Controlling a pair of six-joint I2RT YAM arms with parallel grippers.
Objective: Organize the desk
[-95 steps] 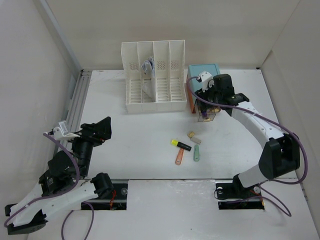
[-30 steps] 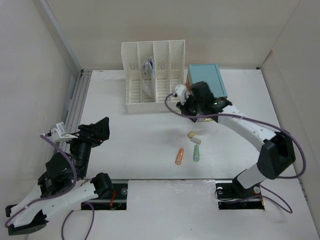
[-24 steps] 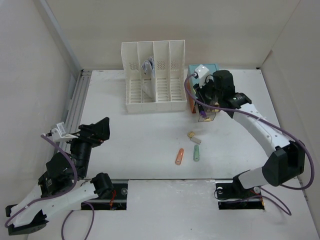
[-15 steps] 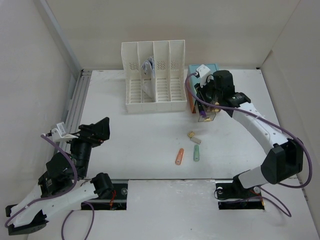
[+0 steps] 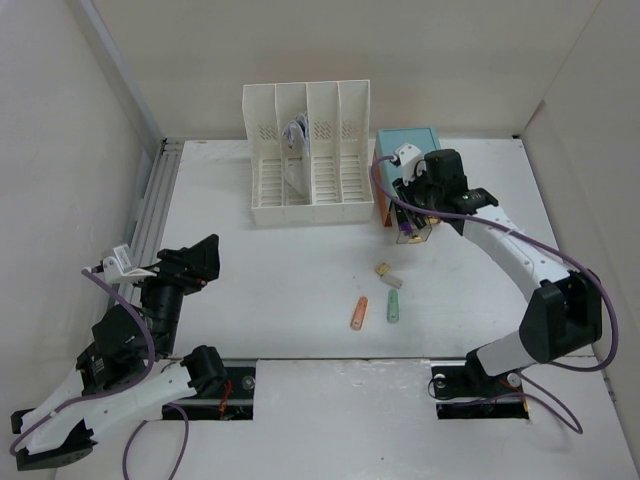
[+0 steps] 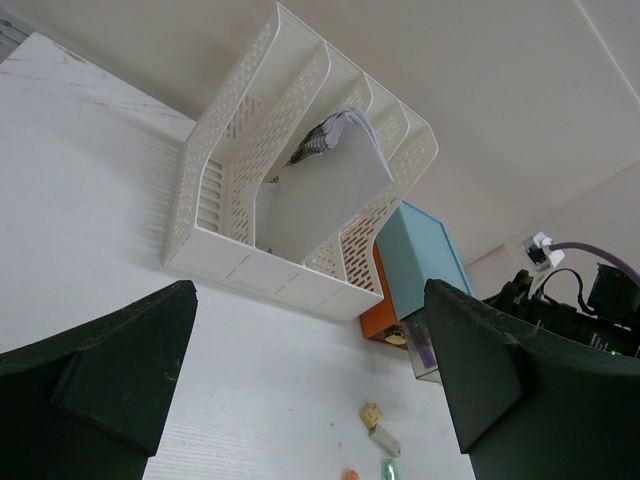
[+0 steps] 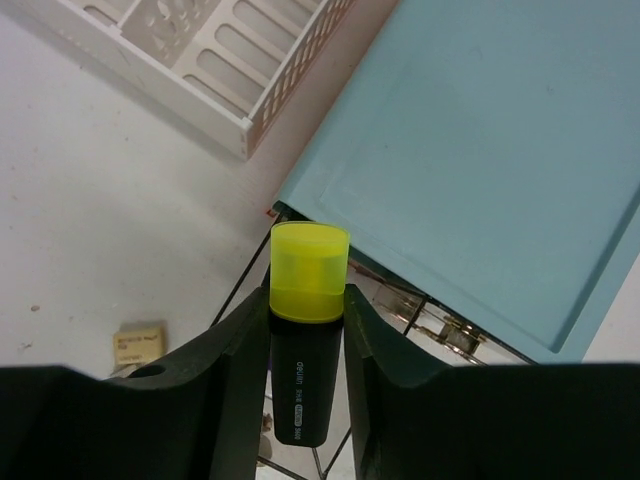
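Observation:
On the white desk [image 5: 260, 290] my right gripper [image 5: 412, 212] hangs just over the open clear drawer [image 5: 414, 233] of the teal-topped box [image 5: 405, 143]. It is shut on a black highlighter with a yellow cap [image 7: 306, 330], which points cap-forward between the fingers [image 7: 235, 360]. In the right wrist view the drawer [image 7: 420, 320] lies directly below the highlighter. A purple item lies in the drawer. My left gripper [image 5: 205, 258] stays at the left of the desk, open and holding nothing, with its fingers [image 6: 100, 380] wide apart.
An orange marker [image 5: 358, 313] and a green marker [image 5: 393, 308] lie mid-desk. Just above them are a small tan piece [image 5: 381, 269] and a white eraser [image 5: 393, 281]. The white file rack [image 5: 308, 150] with papers stands at the back, and a ridged rail [image 5: 155, 200] runs along the left edge.
The highlighter that lay on the desk is now in my right gripper. The right arm swung from left of the box to over the open drawer. The left arm has not moved.

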